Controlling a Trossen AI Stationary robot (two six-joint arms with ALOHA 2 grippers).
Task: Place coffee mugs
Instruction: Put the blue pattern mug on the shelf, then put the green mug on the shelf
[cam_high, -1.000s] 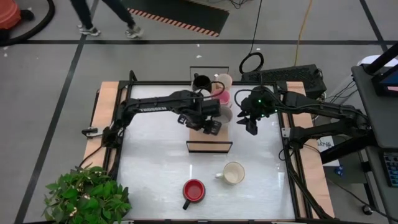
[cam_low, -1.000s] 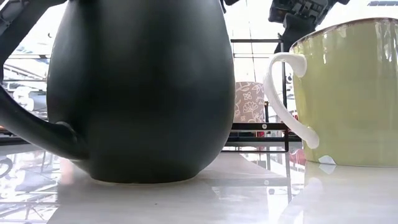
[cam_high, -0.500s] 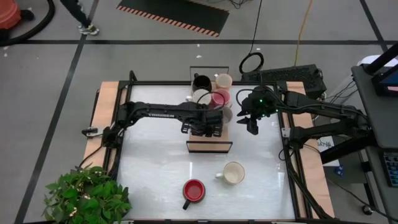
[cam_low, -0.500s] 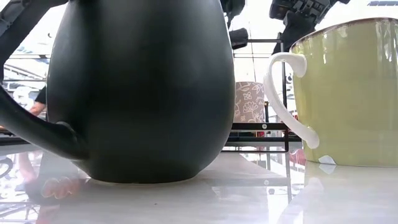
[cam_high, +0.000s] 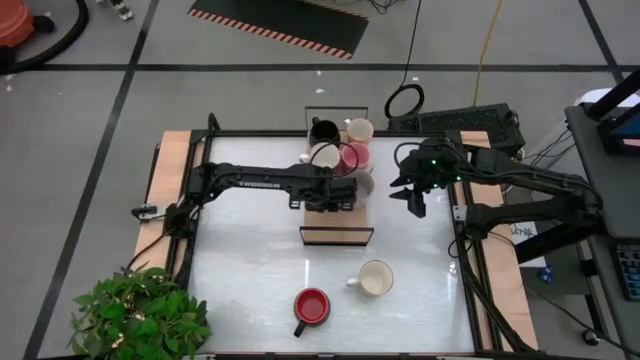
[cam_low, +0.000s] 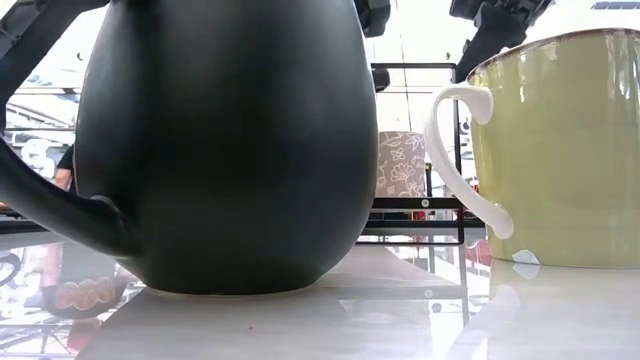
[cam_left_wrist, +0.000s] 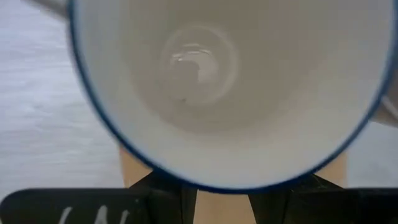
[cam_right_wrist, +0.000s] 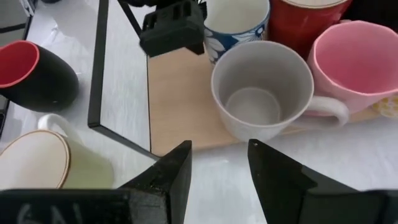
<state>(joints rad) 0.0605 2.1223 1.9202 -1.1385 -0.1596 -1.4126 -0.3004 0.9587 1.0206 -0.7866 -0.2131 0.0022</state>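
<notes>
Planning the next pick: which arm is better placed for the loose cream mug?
Probably right: the right gripper is open, empty, nearer the cream mug; the left gripper is over the tray.

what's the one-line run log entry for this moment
task: place coffee mugs | left gripper: over tray, at blue-rimmed mug | right gripper: open, beside tray | off tray: red-lined mug, cream mug

Both arms are dark, near-black, built of long slim links joined by chunkier rounded joints. The left arm (cam_high: 262, 181) carries pale lettering along its forearm link, reading "TROSSEN". The right arm (cam_high: 520, 180) shows a small green light near its wrist, and dark cables trail beside its base. The right gripper (cam_right_wrist: 217, 168) has two broad, flat, matte black fingers (cam_right_wrist: 174, 171) with squared edges.
</notes>
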